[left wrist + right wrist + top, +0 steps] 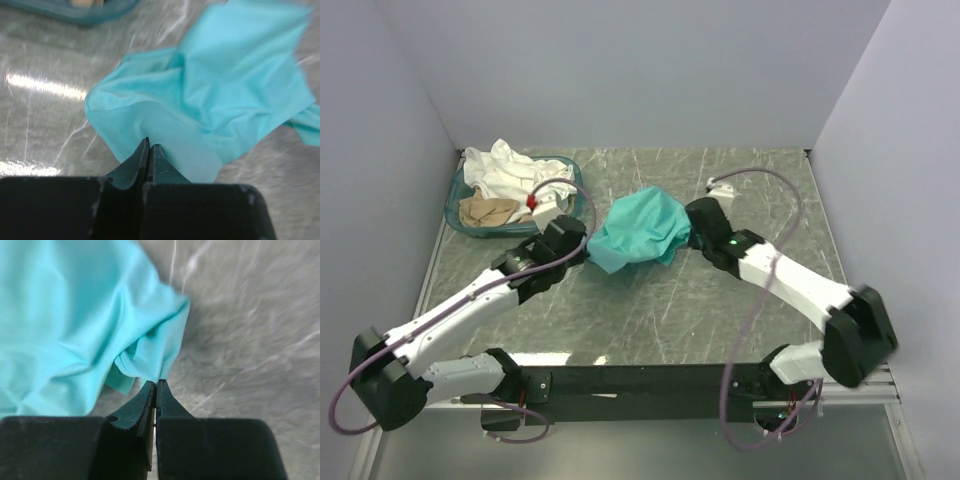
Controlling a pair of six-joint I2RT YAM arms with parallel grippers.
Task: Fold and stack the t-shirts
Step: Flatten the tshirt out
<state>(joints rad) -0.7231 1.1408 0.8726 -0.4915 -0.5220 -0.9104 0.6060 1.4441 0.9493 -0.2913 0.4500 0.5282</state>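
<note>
Left gripper (149, 145): fingers pressing together, pinching teal-green t-shirt (640, 232) edge. Right gripper (155, 384): likewise clamping opposite edge. Shirt bunching between them, centre of overhead frame. White t-shirt (505, 165) and beige t-shirt (488, 210) lying in basket (470, 228), upper left.

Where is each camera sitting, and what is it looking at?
Top external: high behind the arms, looking down on the grey marbled table, both arms, the crumpled teal-green cloth t-shirt and the oval teal plastic basket.
Left wrist: on the left arm, looking past the left gripper, shut on the shirt's edge.
Right wrist: on the right arm, looking past the right gripper, shut on another edge.
Shared: all three views show the teal-green t-shirt.
</note>
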